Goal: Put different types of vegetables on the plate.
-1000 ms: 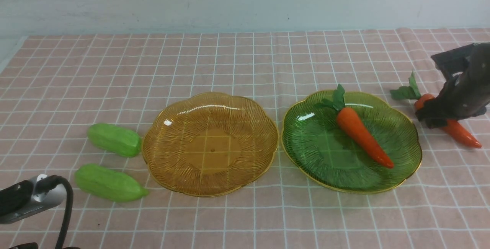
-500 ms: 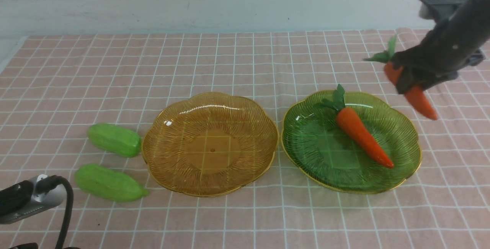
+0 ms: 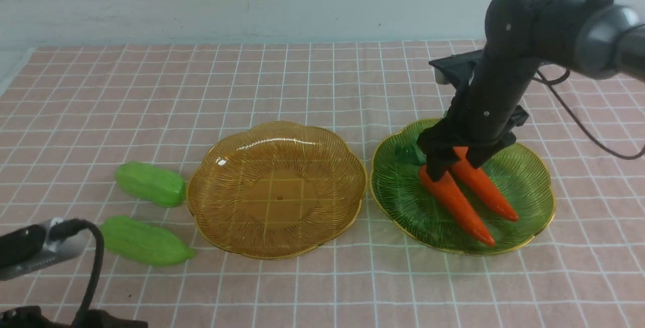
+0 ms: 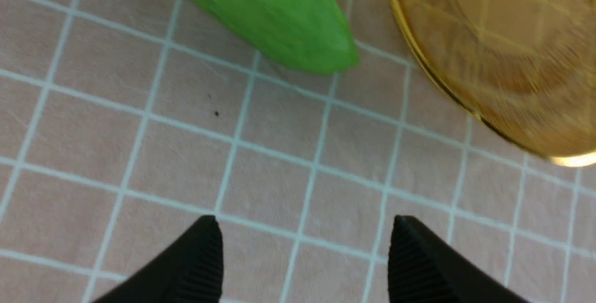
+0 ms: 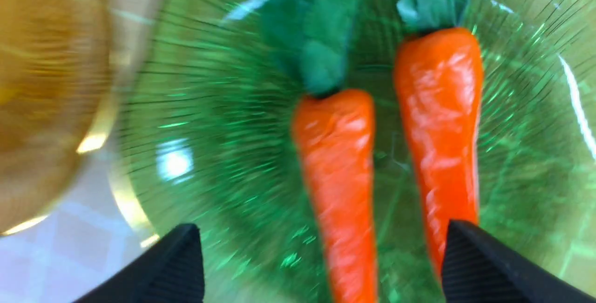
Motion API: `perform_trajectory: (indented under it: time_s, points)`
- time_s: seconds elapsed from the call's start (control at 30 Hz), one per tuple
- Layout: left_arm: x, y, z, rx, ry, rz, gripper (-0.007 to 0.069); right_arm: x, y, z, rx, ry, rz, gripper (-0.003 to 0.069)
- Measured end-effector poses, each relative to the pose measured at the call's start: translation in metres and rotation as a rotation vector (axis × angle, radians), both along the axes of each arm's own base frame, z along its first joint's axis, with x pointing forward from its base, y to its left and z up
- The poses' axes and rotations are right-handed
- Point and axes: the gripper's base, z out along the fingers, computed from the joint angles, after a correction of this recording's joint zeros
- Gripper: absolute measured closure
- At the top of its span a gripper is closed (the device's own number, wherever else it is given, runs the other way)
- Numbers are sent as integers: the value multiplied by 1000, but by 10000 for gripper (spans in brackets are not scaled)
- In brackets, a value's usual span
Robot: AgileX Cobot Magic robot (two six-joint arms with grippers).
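Two orange carrots lie side by side in the green plate (image 3: 398,192): the left one (image 3: 456,204) and the right one (image 3: 486,189). My right gripper (image 3: 456,167) is open just above their thick ends. In the right wrist view the jaws (image 5: 321,225) stand wide apart around both carrots (image 5: 340,163) (image 5: 440,107), not gripping them. Two light-green gourds (image 3: 150,183) (image 3: 143,241) lie on the cloth left of the amber plate (image 3: 277,192). My left gripper (image 4: 305,221) is open and empty over the cloth, close to the nearer gourd (image 4: 270,14).
The amber plate holds nothing; its rim shows in the left wrist view (image 4: 503,51) and the right wrist view (image 5: 42,84). The pink checked cloth (image 3: 322,81) covers the table up to the back wall. The left wrist camera and cable (image 3: 45,247) sit at the front left.
My right arm lifted the second carrot from the cloth right of the green plate, carried it left over the plate and let it go beside the first carrot. The left arm moved a little way and opened its gripper wider.
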Motion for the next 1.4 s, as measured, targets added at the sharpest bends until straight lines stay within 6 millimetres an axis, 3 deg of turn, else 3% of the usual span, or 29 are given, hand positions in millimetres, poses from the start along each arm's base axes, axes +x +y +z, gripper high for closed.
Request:
perform_trajectory:
  time_s: [0.1,0.2,0.37,0.5,0.7,0.83,0.93,0.97,1.07,1.13,1.23,1.27,1.4]
  points:
    - [28,2,-19,-32,6,122,186,-21,-4,28,52,-34,-4,27]
    - [51,3,-40,-82,2,239,186,-35,-8,41,59,-49,6,29]
    - [77,4,-77,-163,25,417,186,-41,-10,36,49,-25,13,37]
    - [95,5,-89,-214,-50,498,183,-42,-10,36,48,-23,14,39]
    - [101,6,-102,-206,-55,508,216,-42,-10,36,50,-21,13,55]
    - [96,6,-94,-161,-41,437,293,-42,-10,36,51,-21,13,68]
    - [86,4,-72,-89,-10,322,328,-42,-10,36,52,-21,13,69]
    - [83,3,-50,-53,-18,256,328,-42,-10,36,52,-21,13,69]
    - [88,-5,-11,7,-32,130,328,-42,-9,36,57,-19,12,78]
    - [99,-22,14,39,-26,13,329,-42,-9,36,68,-17,11,110]
    - [122,-60,31,51,-2,-179,329,-49,-10,45,87,-33,11,226]
    - [133,-76,31,47,2,-232,329,-56,-12,49,89,-41,14,298]
    - [173,-124,9,33,47,-331,322,-94,-25,72,101,-86,22,526]
